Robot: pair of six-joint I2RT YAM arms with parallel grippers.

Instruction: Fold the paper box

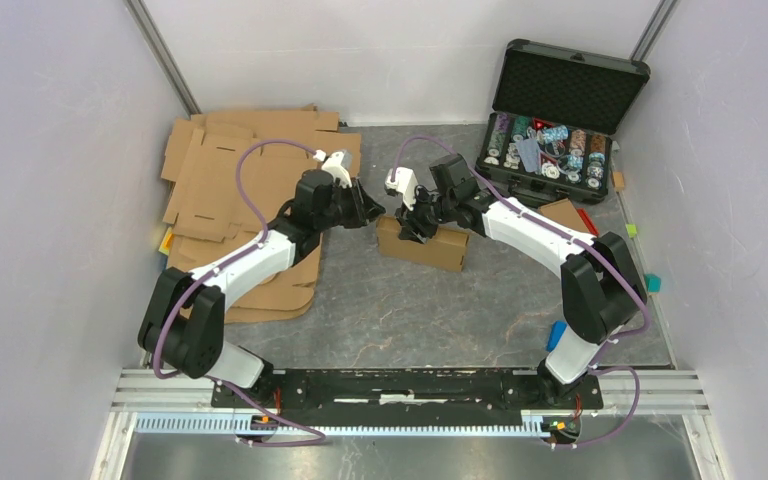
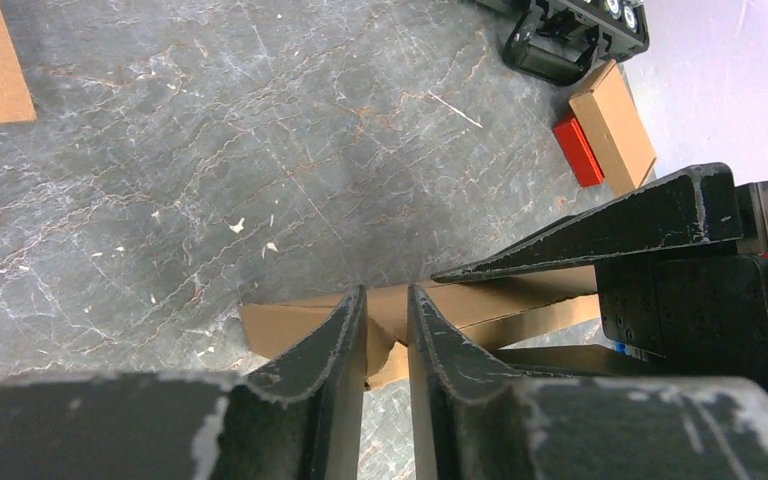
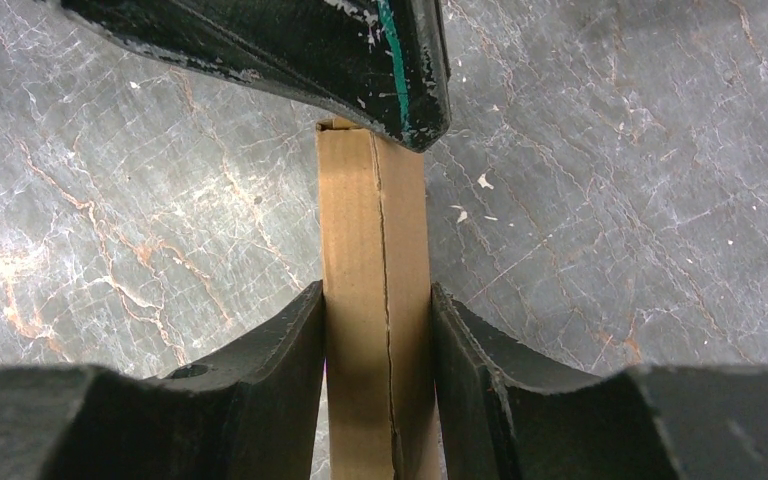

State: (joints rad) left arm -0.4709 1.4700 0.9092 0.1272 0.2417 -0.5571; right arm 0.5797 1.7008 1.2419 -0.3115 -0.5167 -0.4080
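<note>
Resting on the grey tabletop (image 1: 380, 320) are stacked flat cardboard blanks (image 1: 230, 170) at left, an open black case (image 1: 560, 110) at rear right, and the paper box (image 1: 428, 248) at centre. The right hand (image 3: 377, 310) is clamped on one box wall. The left hand (image 2: 387, 310), fingers nearly together, sits at the box's left end; its grip cannot be determined.
</note>
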